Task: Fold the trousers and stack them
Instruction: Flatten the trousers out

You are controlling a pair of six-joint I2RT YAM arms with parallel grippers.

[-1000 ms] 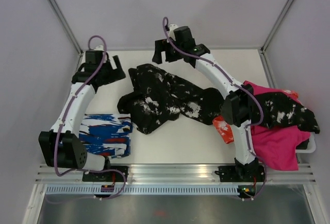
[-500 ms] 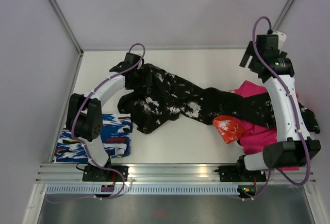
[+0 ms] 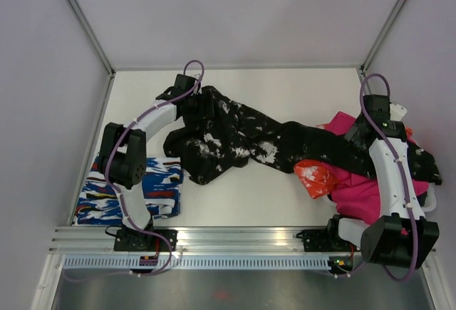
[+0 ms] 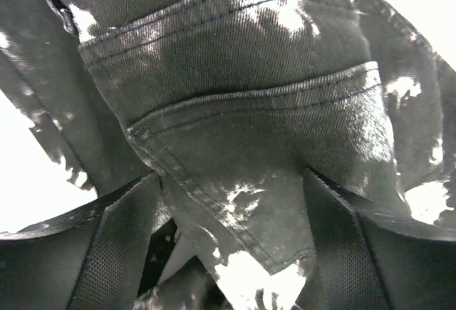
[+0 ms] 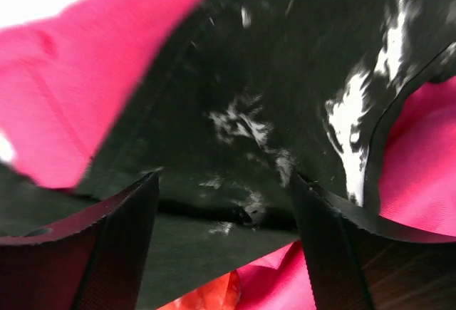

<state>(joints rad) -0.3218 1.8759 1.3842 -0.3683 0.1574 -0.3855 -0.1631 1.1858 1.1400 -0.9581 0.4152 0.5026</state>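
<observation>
Top external: trousers point(image 3: 242, 139), black with white splatter, lie crumpled across the middle of the white table point(image 3: 299, 89). The bunched waist end is at left-centre, and one leg runs right and climbs onto the magenta cloth point(image 3: 377, 199) at the right edge. The left gripper point(image 3: 191, 103) is down on the far-left corner of the bunched end, touching the fabric. The right gripper point(image 3: 358, 136) is down on the leg where it crosses the magenta pile. Left wrist: a stitched back-pocket panel of the trousers fills the frame. Both fingers point(image 4: 114, 253) are spread wide, with the pocket corner hanging between them and nothing pinched. Right wrist: jaws are likewise spread apart over black splattered cloth, with magenta showing at upper left and lower right. The fabric sits between the pads but is not clamped; this view is blurred. An orange-red crumpled item point(image 3: 315, 177) lies just beside the leg, touching the near-left side of the magenta pile. A folded blue-white-red streaked garment point(image 3: 135, 189) sits at the near-left of the table, beside the bunched end of the trousers and partly under the left arm.
</observation>
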